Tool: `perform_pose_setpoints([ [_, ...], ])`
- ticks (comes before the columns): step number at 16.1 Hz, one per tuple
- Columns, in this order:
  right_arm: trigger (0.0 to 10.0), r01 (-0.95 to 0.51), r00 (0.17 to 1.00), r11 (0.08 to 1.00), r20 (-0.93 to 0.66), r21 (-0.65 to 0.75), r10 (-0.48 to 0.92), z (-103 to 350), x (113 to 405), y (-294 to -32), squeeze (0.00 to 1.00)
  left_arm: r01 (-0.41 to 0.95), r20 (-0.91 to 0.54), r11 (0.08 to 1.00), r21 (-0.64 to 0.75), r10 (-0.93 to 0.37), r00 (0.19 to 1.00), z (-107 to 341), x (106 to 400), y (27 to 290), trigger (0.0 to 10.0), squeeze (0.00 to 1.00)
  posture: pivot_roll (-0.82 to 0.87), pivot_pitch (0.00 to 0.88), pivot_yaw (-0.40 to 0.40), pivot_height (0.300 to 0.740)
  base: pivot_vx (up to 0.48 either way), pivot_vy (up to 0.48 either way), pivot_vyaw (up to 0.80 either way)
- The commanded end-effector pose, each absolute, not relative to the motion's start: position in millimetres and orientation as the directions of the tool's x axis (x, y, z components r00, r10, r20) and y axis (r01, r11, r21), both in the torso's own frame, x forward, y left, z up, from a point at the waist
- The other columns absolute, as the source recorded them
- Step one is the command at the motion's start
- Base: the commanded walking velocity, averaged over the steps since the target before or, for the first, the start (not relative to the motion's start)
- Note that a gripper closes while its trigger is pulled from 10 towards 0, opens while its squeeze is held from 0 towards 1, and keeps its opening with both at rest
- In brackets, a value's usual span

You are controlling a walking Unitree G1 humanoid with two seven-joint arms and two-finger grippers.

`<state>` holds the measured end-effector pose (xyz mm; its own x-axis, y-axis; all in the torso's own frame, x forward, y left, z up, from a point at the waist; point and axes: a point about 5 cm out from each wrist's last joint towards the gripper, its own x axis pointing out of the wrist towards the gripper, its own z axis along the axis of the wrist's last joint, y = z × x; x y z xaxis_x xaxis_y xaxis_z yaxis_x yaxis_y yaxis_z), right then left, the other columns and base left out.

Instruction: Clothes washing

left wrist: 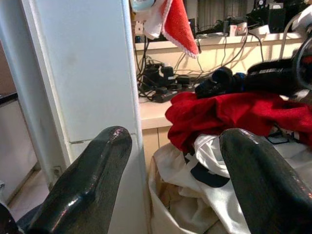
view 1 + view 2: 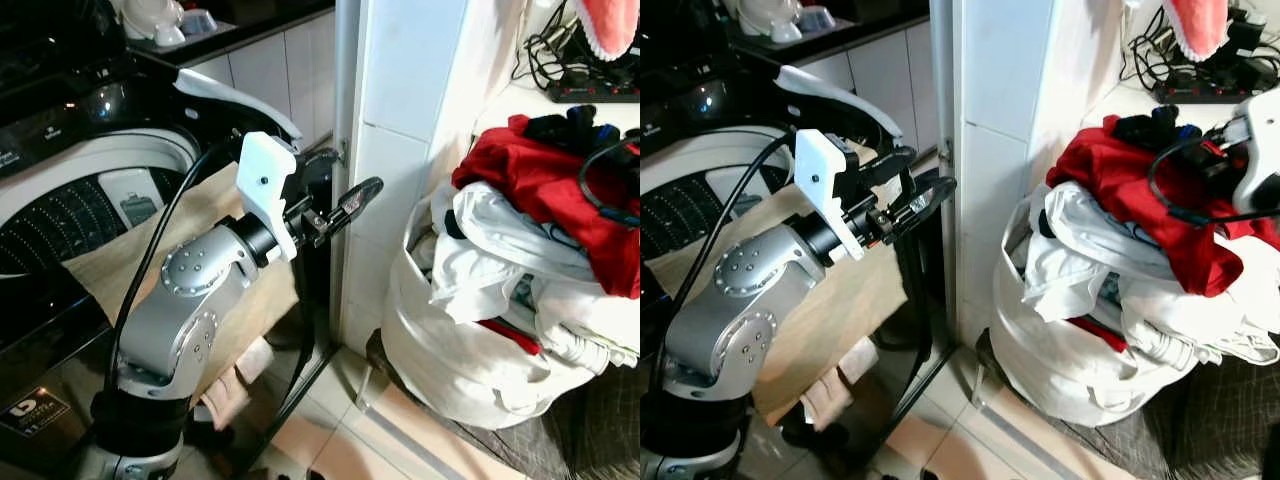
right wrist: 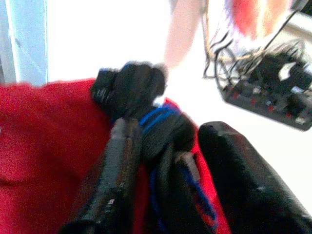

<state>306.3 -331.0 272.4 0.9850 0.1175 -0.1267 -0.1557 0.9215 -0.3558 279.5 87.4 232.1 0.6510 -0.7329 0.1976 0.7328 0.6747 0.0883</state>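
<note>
Laundry heaped in the basket, right gripper reaching in

Laundry [image 2: 520, 250] overfills a white basket [image 2: 450, 370] on a dark grey seat beside the tiled pillar [image 2: 400, 150]. The left gripper [image 2: 345, 210] hangs empty, fingers apart, between washer [image 2: 90, 200] and pillar. Farther off, atop the pile's rim, the right gripper [image 3: 168, 180] straddles a dark blue-and-black garment [image 3: 146, 112] on the red cloth [image 3: 44, 146], fingers apart, likely to grasp. Cables [image 2: 560, 60] clutter the counter behind.
</note>
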Motion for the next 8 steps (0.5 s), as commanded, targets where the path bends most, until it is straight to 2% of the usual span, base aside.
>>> perform_pose_setpoints([
  [1, 10.0, -0.128, 0.990, 0.922, -0.102, -0.366, 0.097, 285, 299, -335, 1.00, 0.744, 0.191, 0.660, 0.105, -0.747, 0.636, 234, 277, 87, 10.0, 0.00, -0.07, 0.000, 0.062, 0.740, 0.000, 0.000, 0.00],
  [3, 10.0, -0.110, 0.993, 0.928, -0.085, -0.356, 0.085, 288, 296, -335, 1.00, 0.750, 0.184, 0.652, 0.107, -0.755, 0.630, 233, 277, 87, 10.0, 0.00, -0.09, 0.000, 0.076, 0.740, 0.000, 0.000, 0.00],
  [5, 10.0, -0.076, 0.996, 0.940, -0.058, -0.333, 0.060, 287, 309, -334, 1.00, 0.761, 0.177, 0.638, 0.117, -0.768, 0.616, 233, 279, 84, 10.0, 0.00, -0.09, 0.000, 0.087, 0.740, 0.000, 0.000, 0.00],
  [6, 10.0, -0.113, 0.992, 0.948, -0.083, -0.298, 0.092, 284, 316, -332, 0.00, 0.767, 0.175, 0.629, 0.125, -0.775, 0.607, 234, 280, 83, 10.0, 0.00, -0.10, 0.000, 0.097, 0.740, 0.000, 0.000, 0.00],
  [8, 10.0, -0.167, 0.982, 0.955, -0.125, -0.244, 0.140, 281, 325, -331, 0.00, 0.768, 0.177, 0.628, 0.127, -0.776, 0.605, 234, 281, 83, 10.0, 0.00, -0.11, 0.000, 0.101, 0.740, 0.000, 0.000, 0.00],
])
